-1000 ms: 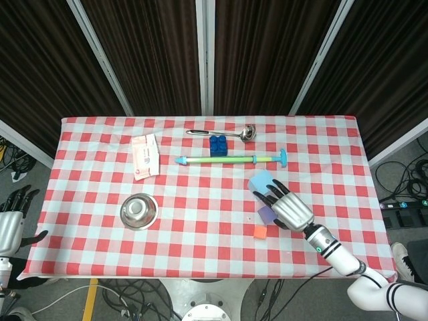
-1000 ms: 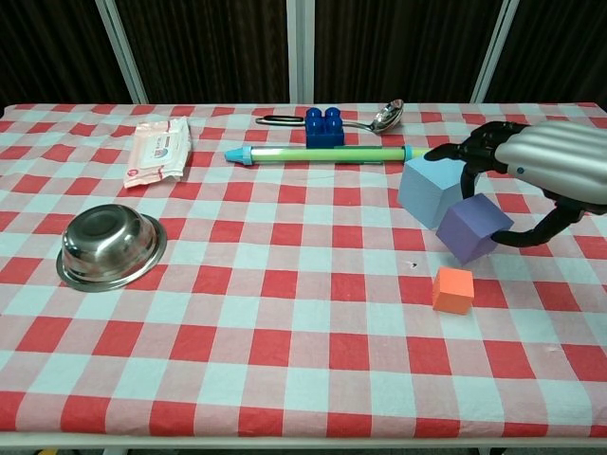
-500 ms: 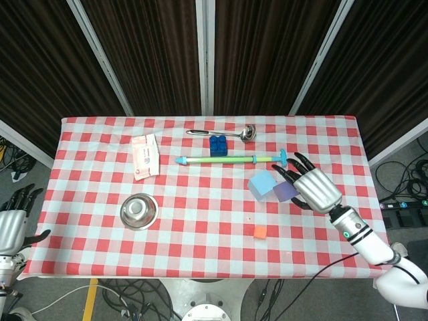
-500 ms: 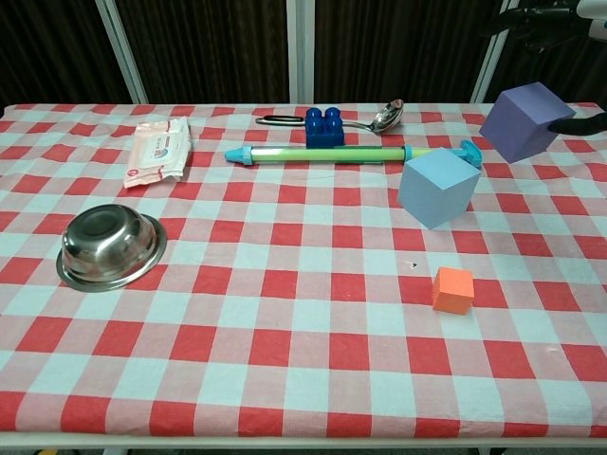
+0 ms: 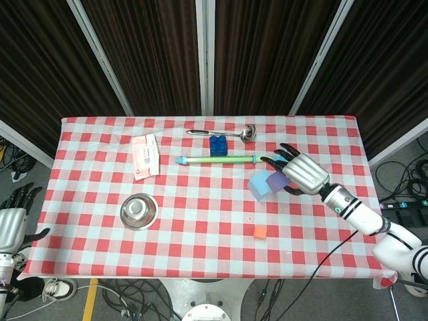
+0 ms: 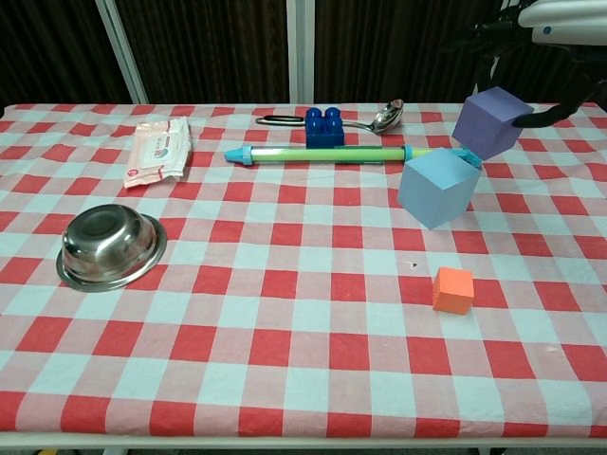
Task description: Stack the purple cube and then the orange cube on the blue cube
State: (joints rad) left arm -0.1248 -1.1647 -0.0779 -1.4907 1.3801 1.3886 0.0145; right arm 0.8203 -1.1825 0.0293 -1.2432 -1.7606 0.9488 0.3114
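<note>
My right hand (image 5: 304, 172) (image 6: 545, 24) holds the purple cube (image 5: 275, 180) (image 6: 487, 121) in the air, tilted, just above and to the right of the light blue cube (image 5: 259, 185) (image 6: 436, 188). The blue cube rests on the checked cloth. Nearer the table's front lies the small orange cube (image 5: 259, 232) (image 6: 453, 290), alone. My left hand (image 5: 12, 222) hangs off the table's left edge with its fingers apart and nothing in it.
A green and teal pen-like stick (image 6: 343, 153) lies behind the blue cube. Behind it sit a dark blue toy brick (image 6: 323, 126) and a ladle (image 6: 379, 117). A steel bowl (image 6: 110, 246) and a wipes packet (image 6: 160, 150) are on the left.
My right hand lifted the purple cube off the table beside the orange cube, raised it, then carried it left and lower toward the blue cube's top.
</note>
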